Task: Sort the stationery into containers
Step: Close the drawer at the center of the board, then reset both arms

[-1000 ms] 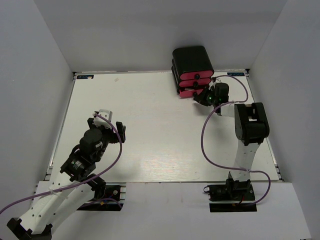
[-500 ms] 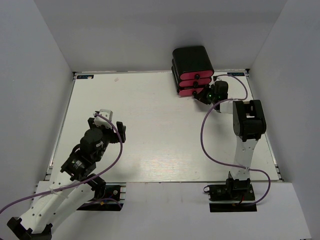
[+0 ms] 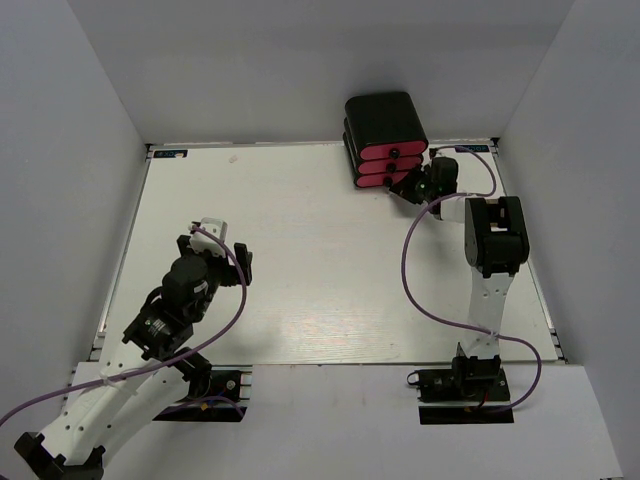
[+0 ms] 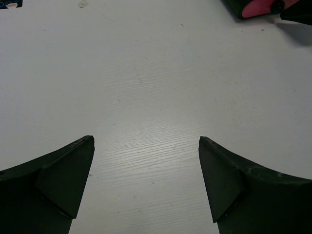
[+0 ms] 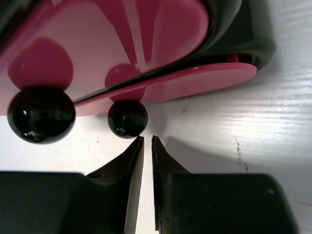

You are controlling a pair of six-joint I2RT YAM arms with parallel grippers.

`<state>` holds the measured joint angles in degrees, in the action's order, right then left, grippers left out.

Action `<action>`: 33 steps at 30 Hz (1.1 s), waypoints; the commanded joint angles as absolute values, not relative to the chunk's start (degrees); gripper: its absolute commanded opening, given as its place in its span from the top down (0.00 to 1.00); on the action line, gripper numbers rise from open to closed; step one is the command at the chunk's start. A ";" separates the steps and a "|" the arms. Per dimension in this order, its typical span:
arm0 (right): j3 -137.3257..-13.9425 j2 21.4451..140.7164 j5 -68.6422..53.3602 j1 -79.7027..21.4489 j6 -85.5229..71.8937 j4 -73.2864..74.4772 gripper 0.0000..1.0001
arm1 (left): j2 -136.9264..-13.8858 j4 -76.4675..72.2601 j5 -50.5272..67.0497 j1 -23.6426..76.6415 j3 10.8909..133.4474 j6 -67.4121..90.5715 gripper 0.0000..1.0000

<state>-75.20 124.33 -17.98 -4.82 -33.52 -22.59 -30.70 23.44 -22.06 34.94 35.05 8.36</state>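
Observation:
The containers are three pink-red drawers (image 3: pixel 383 153) with round black knobs, stacked in a glossy black case (image 3: pixel 385 118) at the table's far right. My right gripper (image 3: pixel 412 184) is shut and empty, its tips (image 5: pixel 147 139) just below and right of the lowest drawer's knob (image 5: pixel 127 118). That lowest drawer (image 5: pixel 204 80) sticks out slightly past the drawer above (image 5: pixel 122 39). My left gripper (image 3: pixel 213 252) is open and empty (image 4: pixel 146 141) above bare table at the left. No stationery shows in any view.
The white table (image 3: pixel 300 260) is walled by grey panels on three sides. A purple cable (image 3: pixel 410 270) loops left of the right arm. The left wrist view catches a drawer corner (image 4: pixel 256 7) at its top right.
My right gripper has moved toward the case, and the lowest drawer has slid back in. The left arm has barely moved.

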 commanded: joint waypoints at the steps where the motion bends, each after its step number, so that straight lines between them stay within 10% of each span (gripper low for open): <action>1: -79.18 125.42 -19.42 -4.22 -35.33 -24.43 0.82 | -31.11 22.85 -22.32 34.80 34.98 7.91 0.03; 16: -69.90 118.94 -23.38 -2.20 -30.80 -25.14 0.77 | -31.03 22.85 -22.32 34.80 34.98 7.91 0.03; 27: -58.79 91.68 -24.26 -1.49 -5.55 -2.24 0.21 | -29.88 22.85 -16.44 34.80 34.98 7.29 0.00; 33: -50.93 75.34 -15.57 -1.49 -2.12 6.16 0.16 | -29.36 23.38 -15.91 34.80 34.98 6.77 0.00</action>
<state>-56.38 81.76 -20.32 -1.61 -7.05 -0.45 -30.24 23.49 -17.34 34.94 35.03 7.40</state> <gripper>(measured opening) 0.835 0.995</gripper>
